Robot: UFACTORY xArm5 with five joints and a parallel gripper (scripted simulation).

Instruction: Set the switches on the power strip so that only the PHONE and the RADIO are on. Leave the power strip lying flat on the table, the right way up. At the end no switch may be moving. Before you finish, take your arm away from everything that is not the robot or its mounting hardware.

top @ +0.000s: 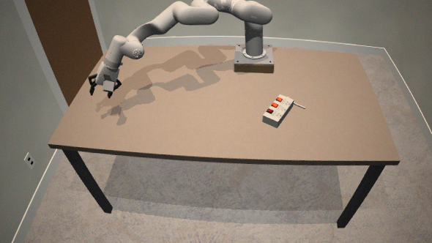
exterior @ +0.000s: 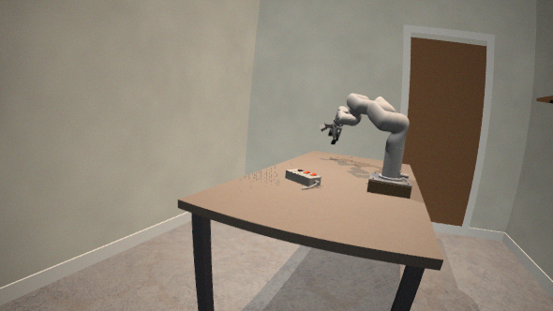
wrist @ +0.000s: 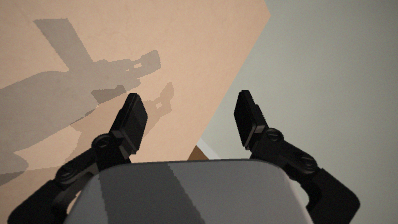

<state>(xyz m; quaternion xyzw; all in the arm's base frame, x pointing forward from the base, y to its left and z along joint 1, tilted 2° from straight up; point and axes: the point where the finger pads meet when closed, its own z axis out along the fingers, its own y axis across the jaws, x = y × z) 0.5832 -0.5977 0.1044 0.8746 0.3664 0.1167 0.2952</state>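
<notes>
A white power strip [top: 278, 110] lies flat on the table right of the middle, with three red switches along one side, two lit and the nearest one dark, and a short cable stub at its far end. It also shows in the exterior view [exterior: 304, 176]. The labels are too small to read. My gripper [top: 105, 88] hangs in the air above the table's far left corner, far from the strip. It shows in the exterior view [exterior: 332, 132] too. In the wrist view the gripper [wrist: 192, 117] is open and empty, above the table's edge.
The arm's base [top: 254, 63] stands on a block at the table's back middle. A brown door [top: 64, 44] is behind the left corner. The table's left edge lies right below the gripper.
</notes>
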